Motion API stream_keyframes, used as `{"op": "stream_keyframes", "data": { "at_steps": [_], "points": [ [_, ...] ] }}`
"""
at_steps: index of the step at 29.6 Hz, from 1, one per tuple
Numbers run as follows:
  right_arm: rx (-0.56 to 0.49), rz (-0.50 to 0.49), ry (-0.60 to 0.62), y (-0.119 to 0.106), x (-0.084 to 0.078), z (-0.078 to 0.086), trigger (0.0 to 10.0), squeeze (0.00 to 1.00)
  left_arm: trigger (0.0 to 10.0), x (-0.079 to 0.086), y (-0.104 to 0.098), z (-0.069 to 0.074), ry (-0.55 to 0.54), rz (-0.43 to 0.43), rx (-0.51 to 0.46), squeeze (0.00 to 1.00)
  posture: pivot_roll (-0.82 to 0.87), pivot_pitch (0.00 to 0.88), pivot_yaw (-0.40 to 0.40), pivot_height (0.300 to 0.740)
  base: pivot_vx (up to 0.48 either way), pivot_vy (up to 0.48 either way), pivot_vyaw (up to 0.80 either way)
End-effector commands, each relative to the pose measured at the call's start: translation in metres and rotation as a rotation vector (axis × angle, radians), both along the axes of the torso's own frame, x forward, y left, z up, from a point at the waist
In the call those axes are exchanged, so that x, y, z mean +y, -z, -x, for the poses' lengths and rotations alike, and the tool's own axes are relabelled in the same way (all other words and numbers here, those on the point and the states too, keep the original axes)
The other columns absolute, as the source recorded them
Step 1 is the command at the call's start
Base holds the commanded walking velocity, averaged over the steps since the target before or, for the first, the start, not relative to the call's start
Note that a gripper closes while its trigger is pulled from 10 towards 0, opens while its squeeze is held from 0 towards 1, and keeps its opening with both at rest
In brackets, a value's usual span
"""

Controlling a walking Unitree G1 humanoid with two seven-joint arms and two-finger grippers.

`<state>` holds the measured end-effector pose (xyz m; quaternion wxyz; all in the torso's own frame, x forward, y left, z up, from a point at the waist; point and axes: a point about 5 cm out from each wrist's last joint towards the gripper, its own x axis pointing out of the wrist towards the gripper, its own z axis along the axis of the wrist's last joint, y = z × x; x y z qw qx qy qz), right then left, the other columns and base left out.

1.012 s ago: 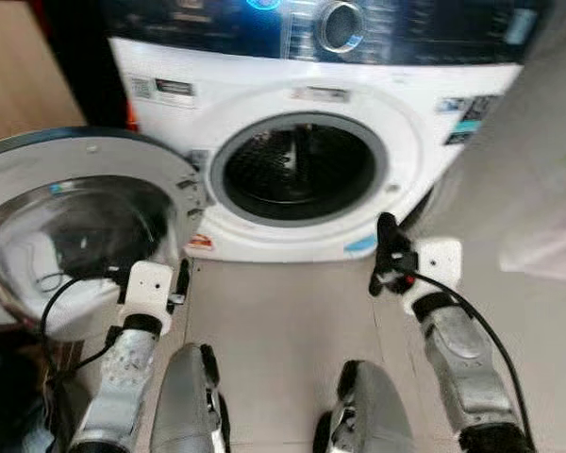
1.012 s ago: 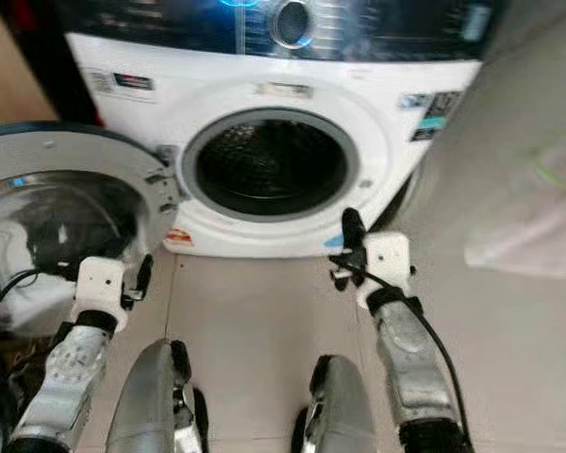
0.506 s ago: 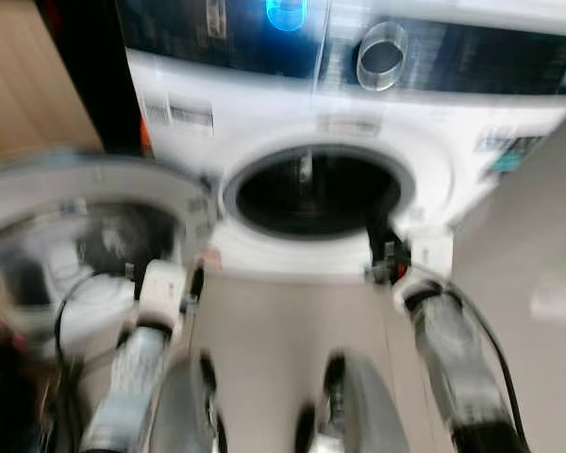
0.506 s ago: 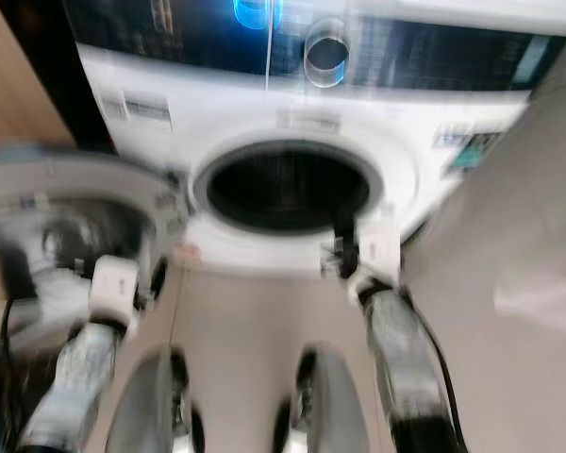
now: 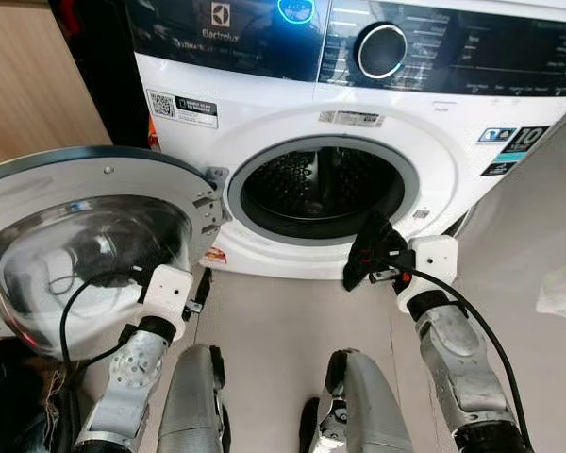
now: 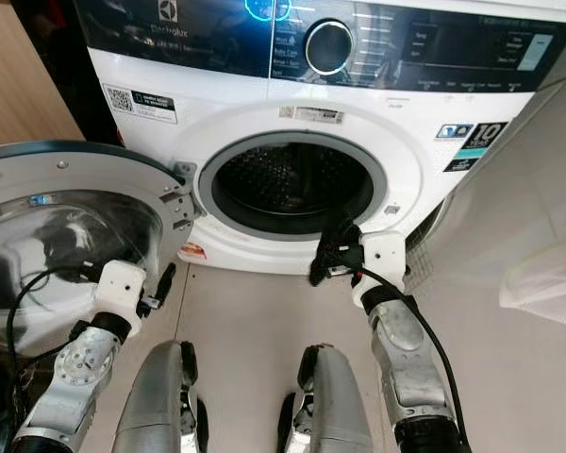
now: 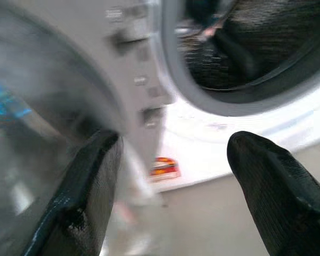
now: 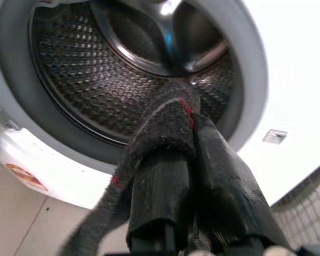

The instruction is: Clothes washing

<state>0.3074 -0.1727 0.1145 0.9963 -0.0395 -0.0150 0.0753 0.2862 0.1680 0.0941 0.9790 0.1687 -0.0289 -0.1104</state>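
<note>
Wooden cabinet [image 5: 33,85] at left; tiled floor [image 5: 283,321] below.

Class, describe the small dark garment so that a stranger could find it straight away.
Start at the white front-loading washing machine with its door swung open. Just below the drum opening, the right hand pinches a dark sock. It is the only cloth there, black with red stitching.

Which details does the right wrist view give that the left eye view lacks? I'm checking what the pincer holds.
Right wrist view: the dark cloth has red stitching and is pinched between the right pincer's fingers. Left eye view: the open door, the control panel and the left pincer low by the door. Both: the right pincer before the drum.
</note>
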Motion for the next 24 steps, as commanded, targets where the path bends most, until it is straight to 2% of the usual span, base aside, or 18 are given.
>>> {"op": "stream_keyframes", "data": {
  "at_steps": [1,5,8,17,24],
  "points": [
    [0.005,0.003,0.023,0.0008,-0.0065,0.0024,10.0,0.0,10.0,-0.0095,0.0038,0.0052,0.071,-0.027,0.032,0.0,0.13,0.281,-0.094,0.577,0.0,0.0,0.0],
    [0.005,0.004,0.025,0.0009,-0.0062,0.0025,10.0,0.0,10.0,-0.0186,0.0022,0.0062,0.134,-0.066,0.04,0.0,0.13,0.283,-0.094,0.577,0.0,0.0,0.0],
    [0.014,0.004,0.02,0.0015,-0.0053,0.0024,10.0,0.0,10.0,-0.0189,-0.0007,0.0044,0.118,-0.069,0.017,0.0,0.13,0.281,-0.092,0.577,0.0,0.0,0.0],
    [0.02,0.003,0.025,0.0025,-0.0067,0.0021,10.0,0.0,10.0,-0.0105,-0.005,0.0021,0.069,-0.075,-0.003,0.0,0.13,0.28,-0.09,0.577,0.0,-0.302,-0.8],
    [0.006,0.007,0.021,0.0009,-0.0056,0.0018,10.0,0.0,10.0,-0.0094,-0.0045,0.0016,0.059,-0.069,-0.002,0.0,0.13,0.278,-0.089,0.577,0.0,0.0,0.0]
  ]
}}
